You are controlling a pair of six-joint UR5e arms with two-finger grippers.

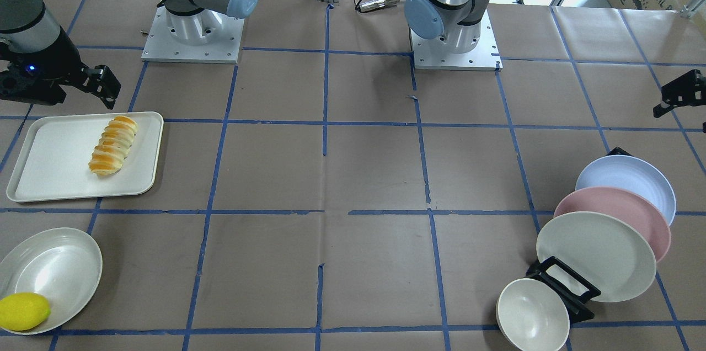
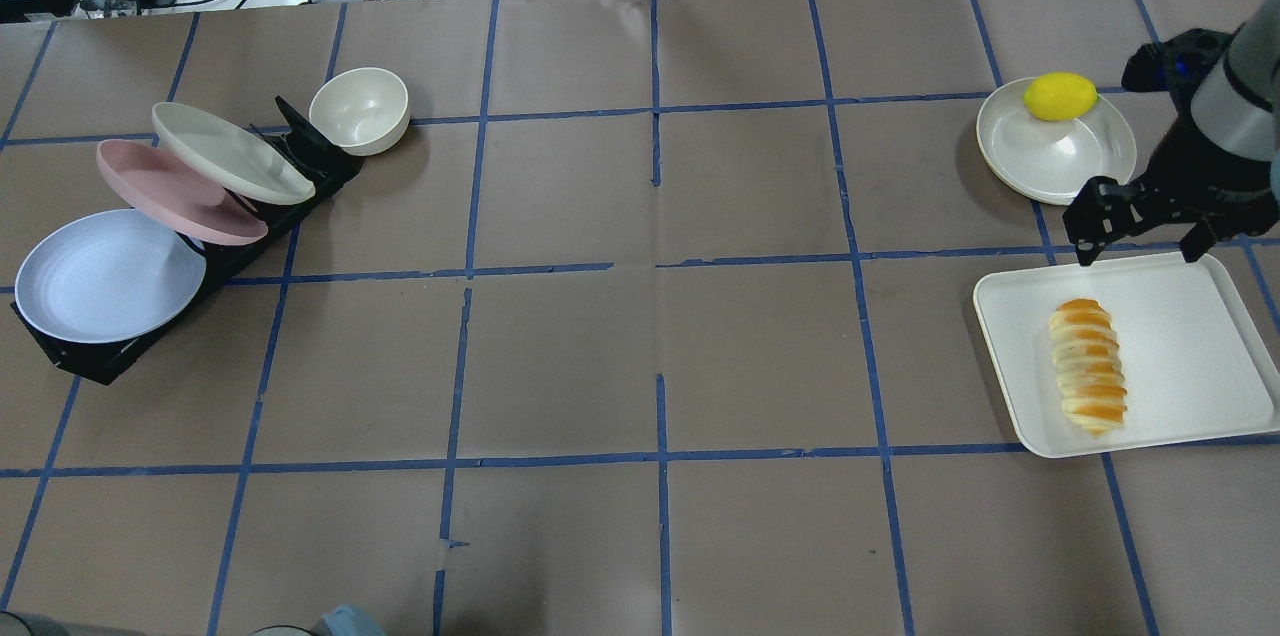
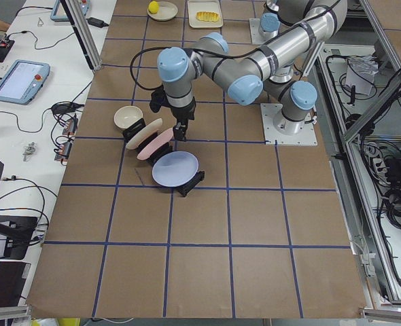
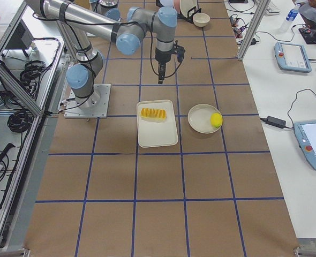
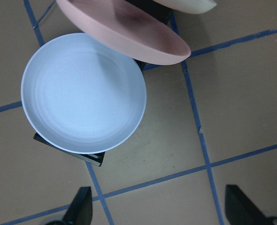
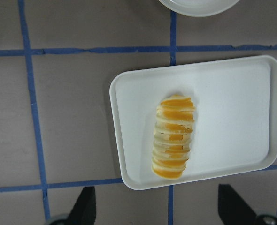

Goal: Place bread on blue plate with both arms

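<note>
The bread (image 2: 1088, 366) lies along a white tray (image 2: 1190, 336) at the table's right; it also shows in the right wrist view (image 6: 173, 138) and the front view (image 1: 114, 144). My right gripper (image 2: 1140, 246) (image 6: 159, 206) is open and empty, above the tray's far edge, apart from the bread. The blue plate (image 2: 100, 276) leans in a black rack (image 2: 70, 356) at the far left. My left gripper (image 5: 159, 211) is open and empty, high over the blue plate (image 5: 82, 93), and shows at the front view's right edge (image 1: 675, 100).
The same rack holds a pink plate (image 2: 170, 191) and an off-white plate (image 2: 230, 151); a small bowl (image 2: 360, 108) leans at its end. A yellow lemon (image 2: 1060, 96) sits in an off-white dish (image 2: 1090, 161) beyond the tray. Brown paper with blue tape lines covers the table.
</note>
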